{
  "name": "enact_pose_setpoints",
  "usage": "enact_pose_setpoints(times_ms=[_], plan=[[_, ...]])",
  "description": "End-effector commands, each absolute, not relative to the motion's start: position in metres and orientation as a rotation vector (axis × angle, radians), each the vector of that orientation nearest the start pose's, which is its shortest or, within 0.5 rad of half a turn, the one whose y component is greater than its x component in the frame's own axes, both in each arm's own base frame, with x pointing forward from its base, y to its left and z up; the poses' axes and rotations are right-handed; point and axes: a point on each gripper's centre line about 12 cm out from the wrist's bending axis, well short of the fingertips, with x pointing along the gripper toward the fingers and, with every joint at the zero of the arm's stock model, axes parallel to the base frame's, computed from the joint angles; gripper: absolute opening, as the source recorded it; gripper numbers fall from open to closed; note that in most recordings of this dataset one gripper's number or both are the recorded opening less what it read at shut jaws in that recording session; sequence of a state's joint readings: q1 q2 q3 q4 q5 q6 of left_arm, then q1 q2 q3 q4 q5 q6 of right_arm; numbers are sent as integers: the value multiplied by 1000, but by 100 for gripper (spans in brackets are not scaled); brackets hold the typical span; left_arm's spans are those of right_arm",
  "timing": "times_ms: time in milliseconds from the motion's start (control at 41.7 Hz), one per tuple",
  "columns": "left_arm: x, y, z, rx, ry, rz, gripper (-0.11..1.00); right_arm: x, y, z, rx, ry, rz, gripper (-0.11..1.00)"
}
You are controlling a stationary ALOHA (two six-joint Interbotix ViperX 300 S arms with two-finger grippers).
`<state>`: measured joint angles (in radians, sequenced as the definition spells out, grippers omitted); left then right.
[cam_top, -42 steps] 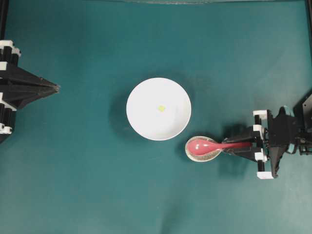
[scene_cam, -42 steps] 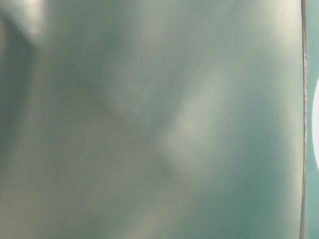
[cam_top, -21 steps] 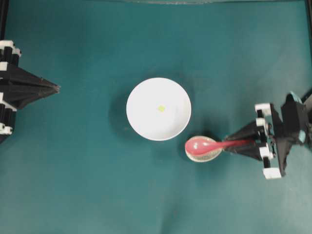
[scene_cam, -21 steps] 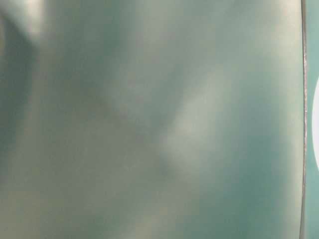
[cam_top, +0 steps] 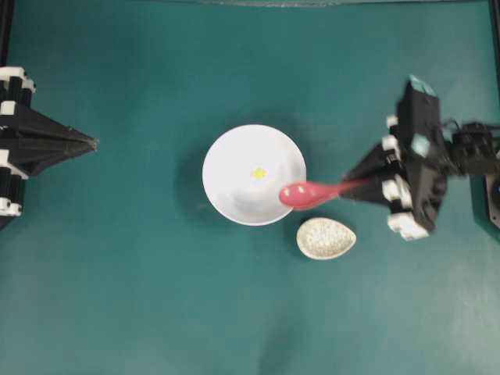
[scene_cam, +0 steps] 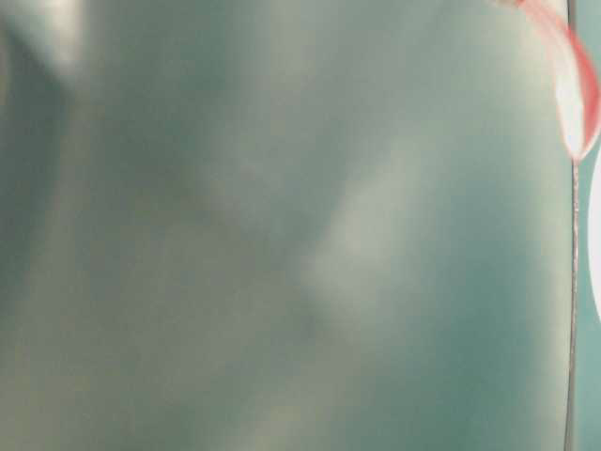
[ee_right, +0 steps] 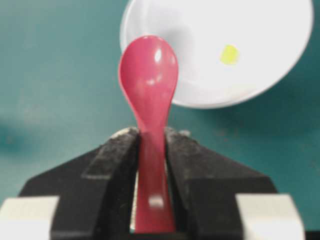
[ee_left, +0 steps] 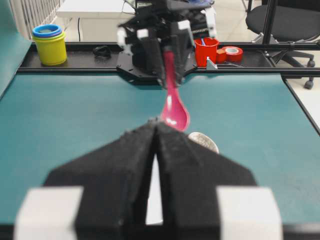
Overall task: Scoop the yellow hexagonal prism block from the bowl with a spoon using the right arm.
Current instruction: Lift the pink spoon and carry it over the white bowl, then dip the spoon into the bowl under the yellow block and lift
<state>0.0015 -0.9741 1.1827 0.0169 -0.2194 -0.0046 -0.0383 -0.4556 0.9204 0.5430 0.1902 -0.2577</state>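
Note:
The white bowl (cam_top: 246,156) sits mid-table with the tiny yellow block (cam_top: 258,173) lying in it; both also show in the right wrist view, bowl (ee_right: 260,60) and block (ee_right: 229,54). My right gripper (cam_top: 350,186) is shut on the handle of the pink-red spoon (cam_top: 301,194), held off the table with its scoop over the bowl's near-right rim. In the right wrist view the spoon (ee_right: 148,75) runs out from between the fingers (ee_right: 117,150). My left gripper (cam_top: 92,142) is shut and empty at the far left, well away from the bowl.
The speckled cream spoon rest (cam_top: 326,238) lies empty just below-right of the bowl. The table-level view is a blurred teal surface with the spoon (scene_cam: 575,103) at its top right. Beyond the table's far edge stand a yellow cup stack (ee_left: 49,44) and a red cup (ee_left: 206,50).
My right gripper lifted the spoon off the spoon rest and carried it up and left, so the scoop now hangs over the bowl's rim. The left arm has not moved.

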Motion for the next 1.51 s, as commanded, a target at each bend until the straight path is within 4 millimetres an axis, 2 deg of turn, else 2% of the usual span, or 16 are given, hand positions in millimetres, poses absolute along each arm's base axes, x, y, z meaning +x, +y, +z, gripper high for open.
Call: enact_pose_setpoints(times_ms=[0, 96, 264, 480, 768, 1488], plan=[[200, 0, 290, 16, -23, -1, 1, 296, -9, 238, 317, 651, -25, 24], [200, 0, 290, 20, -23, -1, 1, 305, -20, 246, 326, 707, -26, 24], [200, 0, 291, 23, -26, -1, 1, 321, -34, 249, 345, 812, -23, 24], [200, 0, 290, 21, -23, -1, 1, 346, -44, 241, 355, 965, -11, 24], [200, 0, 290, 21, -25, -1, 1, 361, -56, 234, 339, 1122, -89, 24], [199, 0, 292, 24, -34, -2, 1, 376, -46, 211, 320, 1175, -71, 24]])
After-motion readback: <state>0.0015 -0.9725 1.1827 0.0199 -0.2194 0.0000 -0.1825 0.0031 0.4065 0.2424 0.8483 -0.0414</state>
